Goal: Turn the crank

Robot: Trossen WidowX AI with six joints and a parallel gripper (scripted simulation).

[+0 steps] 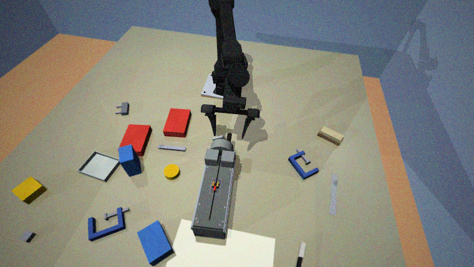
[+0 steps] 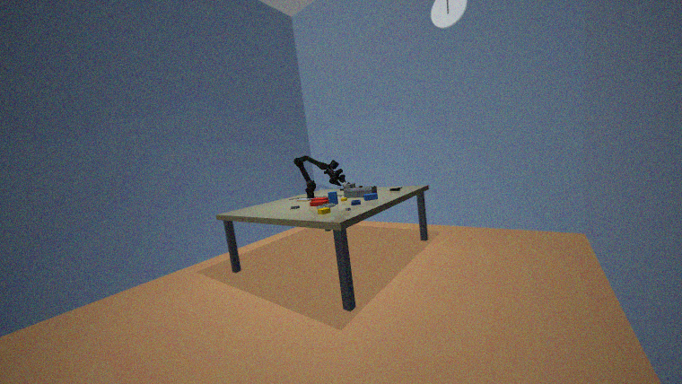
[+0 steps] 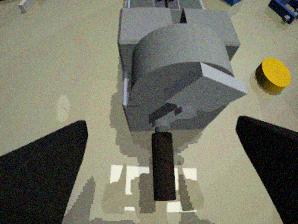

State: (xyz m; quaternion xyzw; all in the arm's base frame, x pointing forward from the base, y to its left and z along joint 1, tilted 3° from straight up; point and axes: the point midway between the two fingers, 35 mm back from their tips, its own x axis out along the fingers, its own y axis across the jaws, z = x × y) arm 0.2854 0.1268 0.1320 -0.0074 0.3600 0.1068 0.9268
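Observation:
The grey machine (image 1: 204,212) (image 2: 360,193) (image 3: 145,27) lies lengthwise, its crank end toward the arm. Its red pointer (image 1: 214,189) sits slightly off the brass marks (image 1: 212,184), toward the end away from the crank. The pointer and marks are outside the wrist view. The crank's black handle (image 1: 229,136) (image 3: 163,167) sticks out toward the arm, from the lower left part of the crank in the wrist view. My gripper (image 1: 228,135) (image 3: 164,125) is wide open and empty. Its fingers stand apart on either side of the handle, not touching it.
Beside the machine lie a yellow disc (image 1: 171,171) (image 3: 275,74), a metal bar (image 1: 172,148) and two red blocks (image 1: 177,122) (image 1: 135,137). A blue block (image 1: 129,160) stands by a shallow tray (image 1: 87,160). A blue clamp (image 1: 300,168) lies on the other side.

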